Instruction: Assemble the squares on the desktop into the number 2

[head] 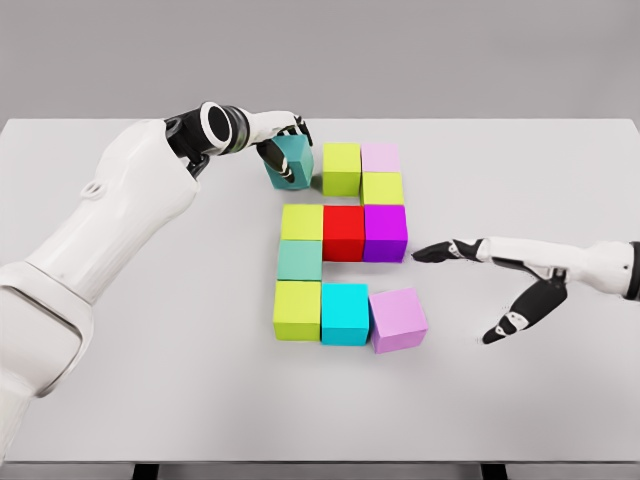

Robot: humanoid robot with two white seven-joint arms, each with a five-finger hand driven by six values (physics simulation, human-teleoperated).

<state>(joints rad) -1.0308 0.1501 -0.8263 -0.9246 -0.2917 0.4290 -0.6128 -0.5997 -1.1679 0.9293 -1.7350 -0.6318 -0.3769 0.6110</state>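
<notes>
Left hand [283,152] curled around a tilted teal cube [291,160] just left of the top-row yellow-green cube [341,167], on the white table [120,400]; right hand [500,275] fingers spread, holding nothing, near the lilac cube [398,320].

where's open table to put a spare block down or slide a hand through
Bare table runs along the near edge below the cyan cube, and at far right behind the right hand. Crowded: top row, where the left hand holds the teal cube.
</notes>
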